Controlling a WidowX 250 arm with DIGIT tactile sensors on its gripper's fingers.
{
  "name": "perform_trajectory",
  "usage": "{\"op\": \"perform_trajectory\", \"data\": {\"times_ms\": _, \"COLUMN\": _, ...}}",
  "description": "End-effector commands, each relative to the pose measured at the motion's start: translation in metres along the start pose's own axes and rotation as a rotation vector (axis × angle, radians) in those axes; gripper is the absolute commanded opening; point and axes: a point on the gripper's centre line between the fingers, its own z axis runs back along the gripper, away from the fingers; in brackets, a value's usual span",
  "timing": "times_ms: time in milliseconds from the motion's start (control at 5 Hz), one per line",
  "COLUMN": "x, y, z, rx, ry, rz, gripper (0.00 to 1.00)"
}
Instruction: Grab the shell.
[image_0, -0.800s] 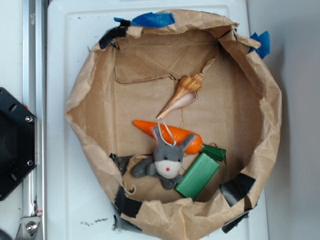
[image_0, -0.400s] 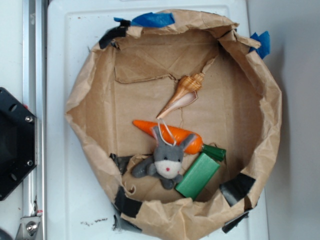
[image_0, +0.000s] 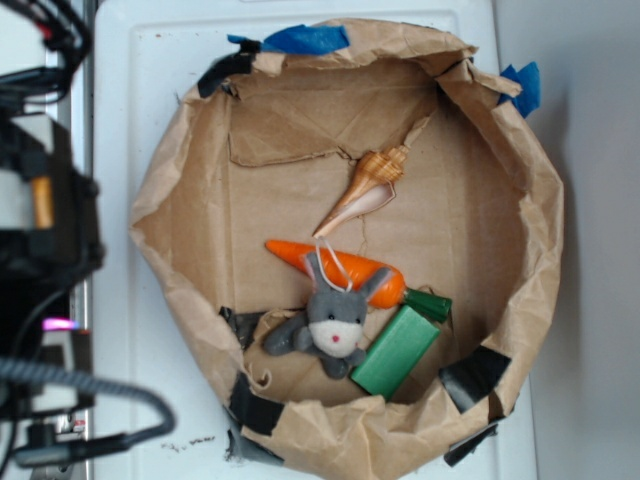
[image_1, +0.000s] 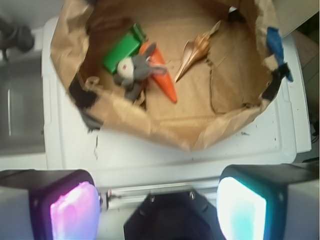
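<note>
The approach step is judged to be in hand: the gripper (image_1: 159, 200) is held wide open and empty, well short of the shell (image_0: 362, 190). A reach over the paper bowl's rim (image_0: 160, 190) and a descent astride the shell, clear of the carrot (image_0: 335, 268), is called for next

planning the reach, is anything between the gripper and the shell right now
Yes: the near paper wall of the paper-lined bin rises between the open gripper and the shell. Inside, bare cardboard lies on the shell's near side; the carrot and plush bunny lie beside it, apart from it in the wrist view.

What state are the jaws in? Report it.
Open: the wrist view shows the gripper jaws spread wide, nothing between them.
</note>
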Motion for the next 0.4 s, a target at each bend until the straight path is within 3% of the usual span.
{"op": "perform_trajectory", "data": {"times_ms": 0, "x": 0.061, "y": 0.012, "z": -0.021, "rx": -0.052, "ry": -0.012, "rz": 0.119, "gripper": 1.0}}
{"op": "perform_trajectory", "data": {"times_ms": 200, "x": 0.081, "y": 0.019, "z": -0.032, "rx": -0.066, "ry": -0.006, "rz": 0.132, "gripper": 1.0}}
